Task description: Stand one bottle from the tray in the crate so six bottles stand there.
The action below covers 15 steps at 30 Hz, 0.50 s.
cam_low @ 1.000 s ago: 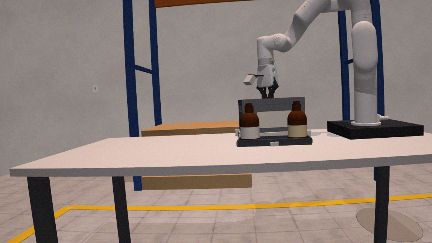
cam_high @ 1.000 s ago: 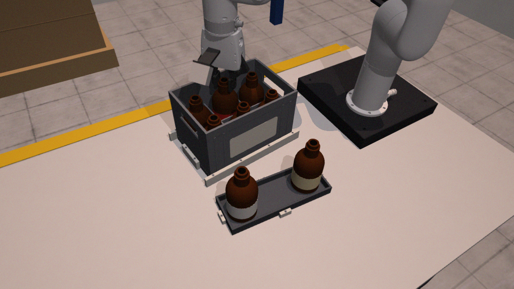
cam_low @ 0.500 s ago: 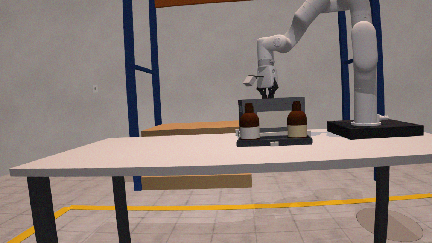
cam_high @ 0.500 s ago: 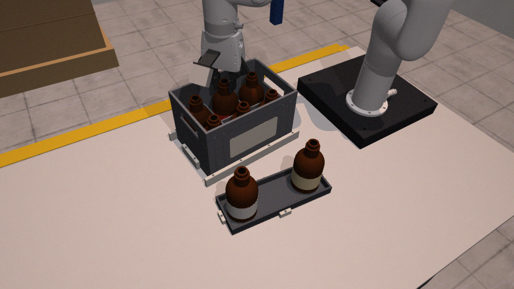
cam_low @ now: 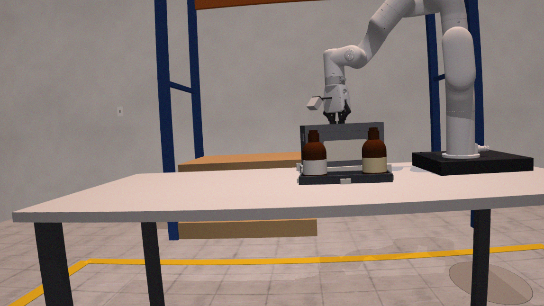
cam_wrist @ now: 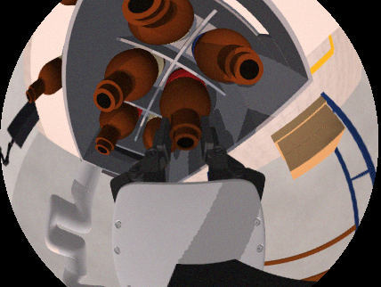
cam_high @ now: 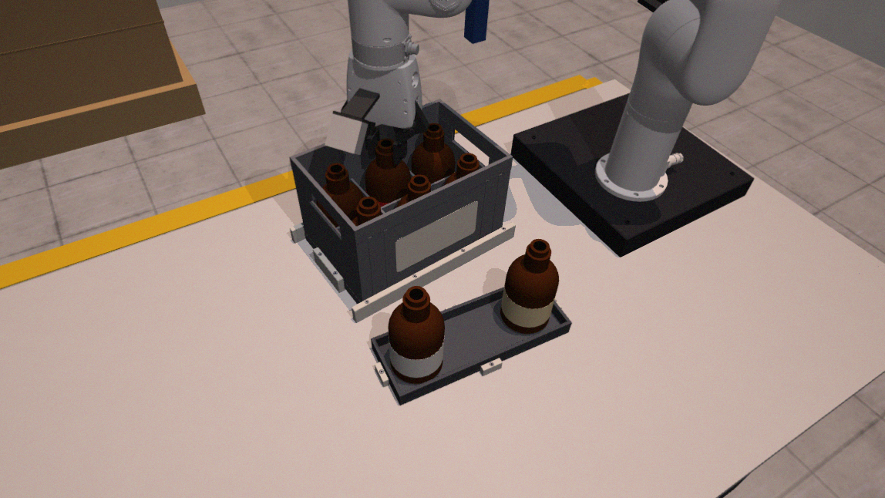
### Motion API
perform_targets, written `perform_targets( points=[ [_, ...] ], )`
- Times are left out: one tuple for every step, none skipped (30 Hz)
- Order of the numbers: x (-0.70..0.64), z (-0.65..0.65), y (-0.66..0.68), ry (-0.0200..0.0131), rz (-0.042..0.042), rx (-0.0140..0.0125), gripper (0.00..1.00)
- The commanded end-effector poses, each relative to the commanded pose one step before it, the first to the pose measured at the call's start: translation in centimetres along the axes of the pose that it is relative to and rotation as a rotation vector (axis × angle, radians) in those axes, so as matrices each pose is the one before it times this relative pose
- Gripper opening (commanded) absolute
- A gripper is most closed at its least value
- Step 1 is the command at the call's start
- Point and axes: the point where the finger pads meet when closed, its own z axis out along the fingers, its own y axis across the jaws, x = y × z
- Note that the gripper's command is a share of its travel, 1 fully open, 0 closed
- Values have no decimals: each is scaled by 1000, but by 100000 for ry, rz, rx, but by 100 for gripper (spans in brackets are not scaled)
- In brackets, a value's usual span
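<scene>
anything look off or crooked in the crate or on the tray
Nothing stands out. Six bottles stand in the crate; one, the held bottle, sits higher, its neck in the hand. Two stand upright on the tray.

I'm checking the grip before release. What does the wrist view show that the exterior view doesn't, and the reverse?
Only the wrist view shows the crate's cells from above and the fingers clamped on a bottle's neck. Only the exterior view shows the tray level on the table, its two bottles upright. Both show the gripper shut above the crate.
</scene>
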Motion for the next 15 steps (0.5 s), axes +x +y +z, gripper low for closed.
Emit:
perform_targets(
  points=[
    [76, -39, 143, 239, 3, -441, 0],
    [0, 45, 0, 0, 0, 0, 0],
    [0, 44, 0, 0, 0, 0, 0],
    [0, 43, 0, 0, 0, 0, 0],
    [0, 42, 0, 0, 0, 0, 0],
    [0, 40, 0, 0, 0, 0, 0],
    [0, 38, 0, 0, 0, 0, 0],
    [0, 37, 0, 0, 0, 0, 0],
    [0, 35, 0, 0, 0, 0, 0],
    [0, 33, 0, 0, 0, 0, 0],
    [0, 31, 0, 0, 0, 0, 0],
    [0, 29, 0, 0, 0, 0, 0],
    [0, 27, 0, 0, 0, 0, 0],
    [0, 25, 0, 0, 0, 0, 0],
    [0, 23, 0, 0, 0, 0, 0]
  ],
)
